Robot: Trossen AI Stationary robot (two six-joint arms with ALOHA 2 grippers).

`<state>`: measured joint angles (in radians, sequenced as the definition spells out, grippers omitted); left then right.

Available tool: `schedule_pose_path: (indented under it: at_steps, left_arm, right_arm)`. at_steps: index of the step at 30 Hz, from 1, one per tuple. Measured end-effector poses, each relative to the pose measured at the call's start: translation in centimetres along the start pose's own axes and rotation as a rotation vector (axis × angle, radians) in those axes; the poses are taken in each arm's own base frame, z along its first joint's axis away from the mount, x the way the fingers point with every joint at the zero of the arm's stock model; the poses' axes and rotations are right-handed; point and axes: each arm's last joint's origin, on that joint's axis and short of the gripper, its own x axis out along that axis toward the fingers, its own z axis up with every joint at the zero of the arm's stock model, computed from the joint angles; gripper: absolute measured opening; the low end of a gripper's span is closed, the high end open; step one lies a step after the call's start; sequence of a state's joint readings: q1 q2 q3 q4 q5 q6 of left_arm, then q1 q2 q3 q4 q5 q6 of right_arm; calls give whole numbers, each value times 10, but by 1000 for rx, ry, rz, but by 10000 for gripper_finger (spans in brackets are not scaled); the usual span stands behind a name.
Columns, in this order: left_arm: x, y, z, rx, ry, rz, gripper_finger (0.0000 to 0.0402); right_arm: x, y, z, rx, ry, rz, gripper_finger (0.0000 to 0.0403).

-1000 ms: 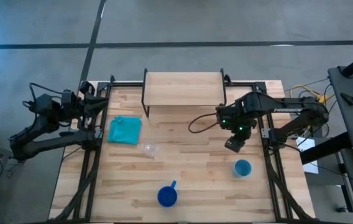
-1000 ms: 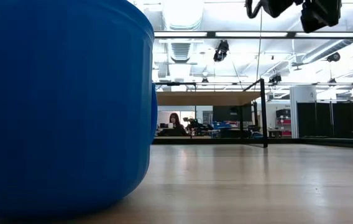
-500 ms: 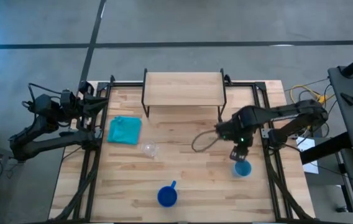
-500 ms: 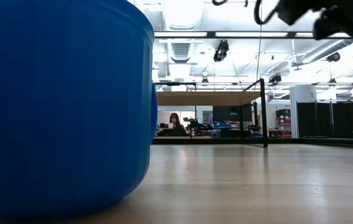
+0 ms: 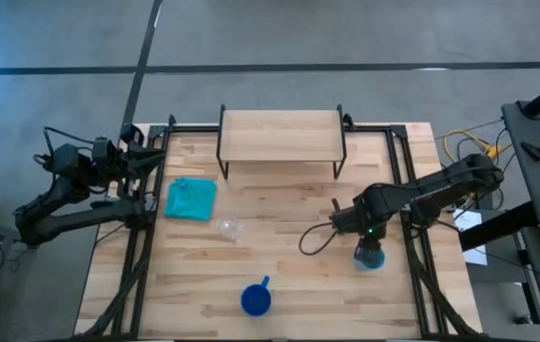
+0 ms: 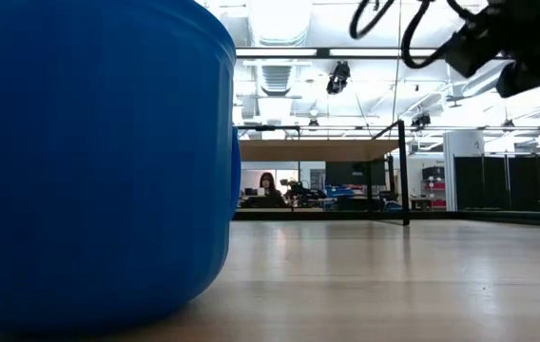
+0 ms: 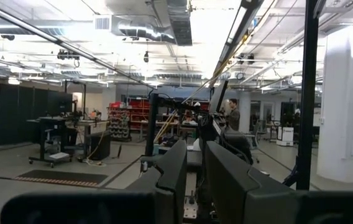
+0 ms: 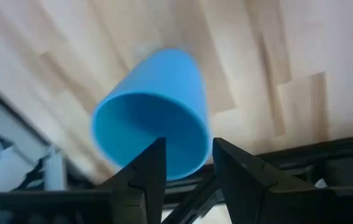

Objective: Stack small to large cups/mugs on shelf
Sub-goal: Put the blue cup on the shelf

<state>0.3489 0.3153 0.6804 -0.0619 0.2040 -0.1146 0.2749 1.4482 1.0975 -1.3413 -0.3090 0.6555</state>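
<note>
Since a second ago the right gripper [image 5: 371, 255] has dropped onto the light blue cup [image 5: 372, 257] at four o'clock, fingers apart astride its rim; shelf [image 5: 279, 135] at twelve holds nothing.

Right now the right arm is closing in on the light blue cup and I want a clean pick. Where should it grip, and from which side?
Grip the rim wall of the light blue cup from above. It stands upright with its mouth open and has no handle, so one finger of the right gripper can go inside and the other outside. The fingers already straddle the rim.
</note>
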Motion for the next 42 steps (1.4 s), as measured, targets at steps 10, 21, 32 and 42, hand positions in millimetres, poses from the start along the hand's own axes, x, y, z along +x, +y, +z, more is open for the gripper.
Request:
schedule_pose_path:
  at_steps: [10,21,32,42]
  left_arm:
    - [0,0,1,1,-4,4,47]
    - [0,1,1,1,-9,29,47]
    - [0,0,5,10,-54,27,47]
    - [2,0,10,10,-100,22,47]
  right_arm:
    - [17,-7,2,28,-24,-54,125]
    - [25,-7,6,11,-50,-32,75]
    - [-9,1,16,46,-167,23,10]
    - [-104,-22,41,218,-635,-74,9]
